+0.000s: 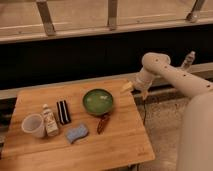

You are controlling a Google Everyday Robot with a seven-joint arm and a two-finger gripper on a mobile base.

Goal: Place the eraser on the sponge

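The eraser, a small black block with pale stripes, lies on the wooden table left of centre. In front of it and slightly to the right lies the light blue sponge, a short gap away from the eraser. My gripper hangs at the table's far right edge, behind and to the right of the green bowl. It is well away from both eraser and sponge and holds nothing that I can see.
A small bottle and a white cup stand left of the eraser. A reddish-brown elongated object lies in front of the bowl. The white arm reaches in from the right. Another bottle stands on the back ledge.
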